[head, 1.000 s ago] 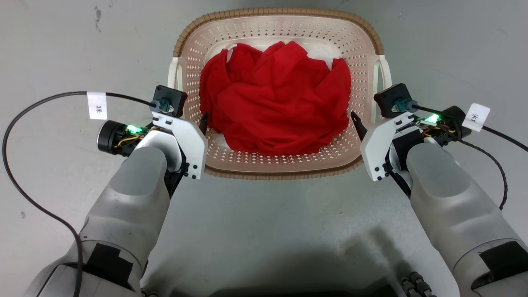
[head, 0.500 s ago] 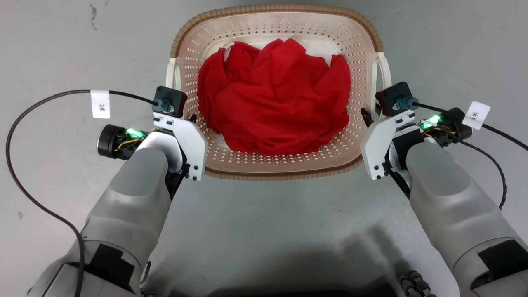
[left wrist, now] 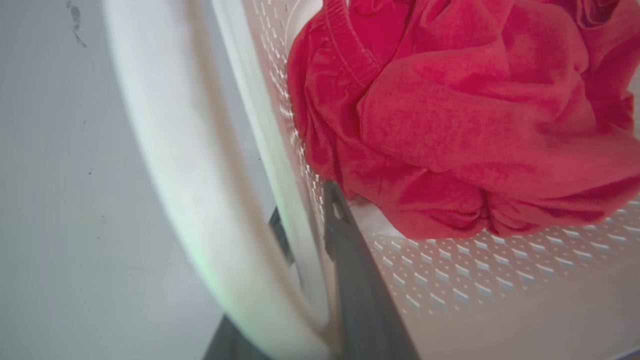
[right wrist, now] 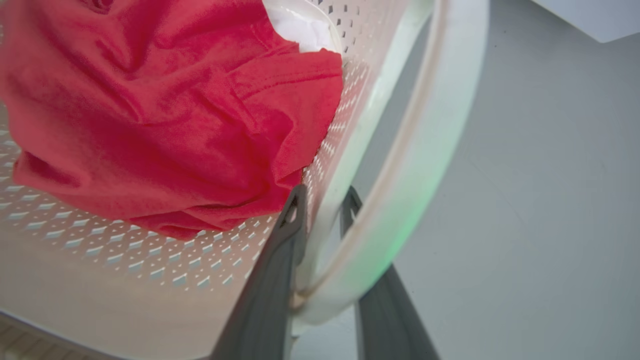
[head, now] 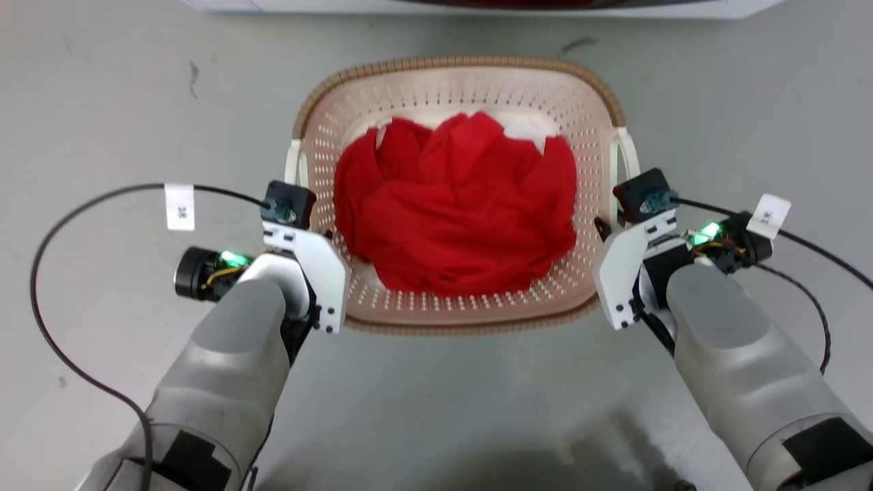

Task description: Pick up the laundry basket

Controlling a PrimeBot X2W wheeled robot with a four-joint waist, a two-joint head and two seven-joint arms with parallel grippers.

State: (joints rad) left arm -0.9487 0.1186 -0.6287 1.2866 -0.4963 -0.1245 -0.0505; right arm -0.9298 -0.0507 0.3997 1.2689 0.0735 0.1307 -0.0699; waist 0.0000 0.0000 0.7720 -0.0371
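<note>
the laundry basket sits between my left gripper and right gripper; each one pinches a side wall.

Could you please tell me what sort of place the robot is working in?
Probably a laundry area: a laundry basket holding red clothing, a bare grey floor, and what looks like a white appliance at the head view's top edge.

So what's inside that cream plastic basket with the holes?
A crumpled red cloth fills most of the cream perforated laundry basket. A white item peeks out at the cloth's far edge. Whatever lies beneath the red cloth is covered.
</note>
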